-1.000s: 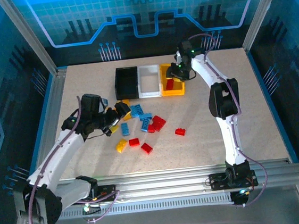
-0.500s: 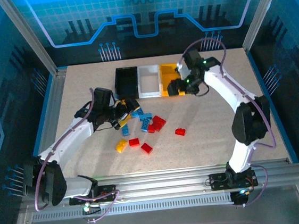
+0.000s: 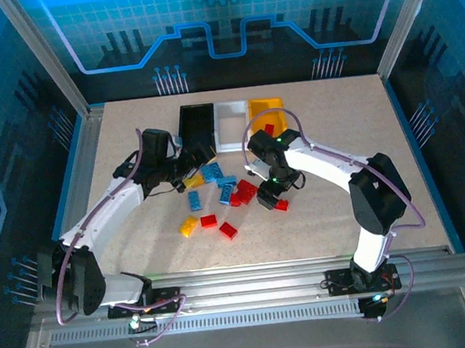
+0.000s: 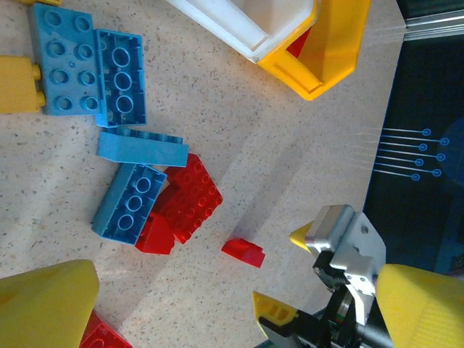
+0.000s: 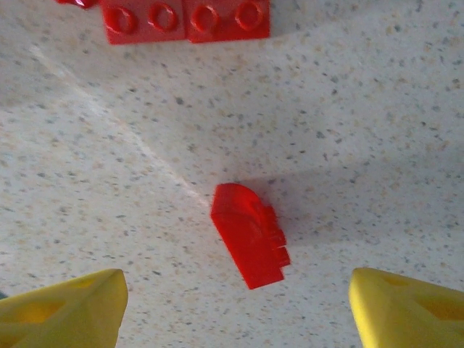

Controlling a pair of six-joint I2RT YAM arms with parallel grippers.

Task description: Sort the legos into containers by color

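Overhead, the square yellow plastic bin holds one red studded brick. Up close, the right hand gapes empty, fingers either side of a tipped red brick. The left hand spreads wide, empty.

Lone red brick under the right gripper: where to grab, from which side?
Come straight down on the lone red brick: free space all round. It looks tipped on its side, long axis skewed, so pinch across the narrow width, right gripper turned to meet the long faces squarely.
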